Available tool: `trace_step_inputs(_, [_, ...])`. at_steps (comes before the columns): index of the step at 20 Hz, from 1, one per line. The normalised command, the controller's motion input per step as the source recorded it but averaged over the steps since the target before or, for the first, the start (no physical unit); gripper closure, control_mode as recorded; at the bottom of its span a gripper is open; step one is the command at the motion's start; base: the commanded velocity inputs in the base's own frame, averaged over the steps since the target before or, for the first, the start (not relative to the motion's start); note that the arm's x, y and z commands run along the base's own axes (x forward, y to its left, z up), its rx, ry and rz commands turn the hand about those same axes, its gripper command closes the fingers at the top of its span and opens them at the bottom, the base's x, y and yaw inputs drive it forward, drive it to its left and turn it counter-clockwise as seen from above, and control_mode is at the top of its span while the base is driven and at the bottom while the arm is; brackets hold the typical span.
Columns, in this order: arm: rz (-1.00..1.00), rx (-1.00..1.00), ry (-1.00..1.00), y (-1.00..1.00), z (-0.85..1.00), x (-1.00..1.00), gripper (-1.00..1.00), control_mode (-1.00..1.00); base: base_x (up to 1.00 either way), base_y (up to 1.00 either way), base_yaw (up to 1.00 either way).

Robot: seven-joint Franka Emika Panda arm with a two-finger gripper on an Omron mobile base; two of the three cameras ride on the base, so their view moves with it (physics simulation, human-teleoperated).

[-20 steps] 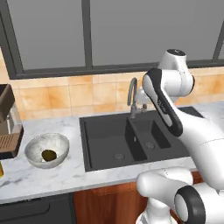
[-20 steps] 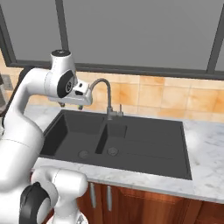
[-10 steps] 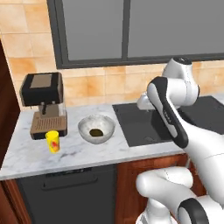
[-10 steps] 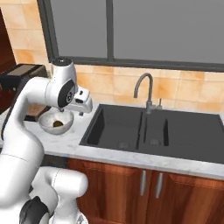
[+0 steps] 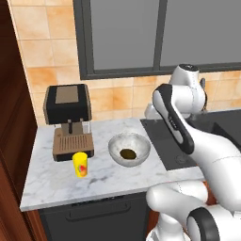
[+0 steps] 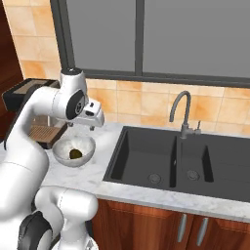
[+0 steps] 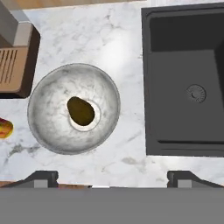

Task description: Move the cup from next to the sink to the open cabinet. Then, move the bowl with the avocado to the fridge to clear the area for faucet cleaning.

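The marbled white-grey bowl [image 7: 48,109] sits on the marble counter left of the black sink [image 7: 183,65], with the dark avocado [image 7: 81,110] at its centre. My gripper [image 7: 113,178] hangs open above the counter, looking straight down, with nothing between its fingertips [image 7: 41,177]. The yellow cup [image 5: 80,164] with its red mark stands in front of the coffee machine, left of the bowl [image 5: 115,146], and peeks in at the hand view's left edge [image 7: 4,127]. In the right base view my hand [image 6: 92,114] hovers above the bowl [image 6: 61,149]. The faucet [image 6: 180,110] arches behind the sink [image 6: 146,156].
A black and wood coffee machine [image 5: 67,120] stands at the back left of the counter [image 5: 52,181]. A dark reddish-brown wooden panel [image 5: 9,117] rises at the far left. A window and tan tiles back the counter. Low wooden cabinets [image 6: 195,229] sit under the sink.
The base has driven left, so both base views have shifted: the sink slid to the right, and the bowl and the coffee machine came into the right one.
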Motion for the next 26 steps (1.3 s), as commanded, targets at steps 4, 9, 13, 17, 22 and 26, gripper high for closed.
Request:
trace_step_inputs(4, [0.0, -0.01, 0.12, 0.0, -0.92, 0.43, -1.0, -1.0, 0.0, 0.0, 0.0])
trace_step_inputs(9, [0.0, 0.1, 0.04, 0.0, -0.98, 0.44, -1.0, -1.0, 0.0, 0.0, 0.0])
trace_step_inputs(13, [0.0, 0.18, 0.0, 0.07, -0.79, 0.58, -1.0, -1.0, 0.0, 0.0, 0.0])
trace_step_inputs(17, [0.0, 0.07, -0.01, 0.24, -0.75, 0.42, -1.0, -1.0, 0.0, 0.0, 0.0])
trace_step_inputs(22, [0.0, 0.06, -0.01, 0.12, -0.66, 0.5, -1.0, -1.0, 0.0, 0.0, 0.0])
trace_step_inputs(26, [0.0, 0.02, 0.01, 0.01, -0.47, 0.19, 1.0, -1.0, 0.0, 0.0, 0.0])
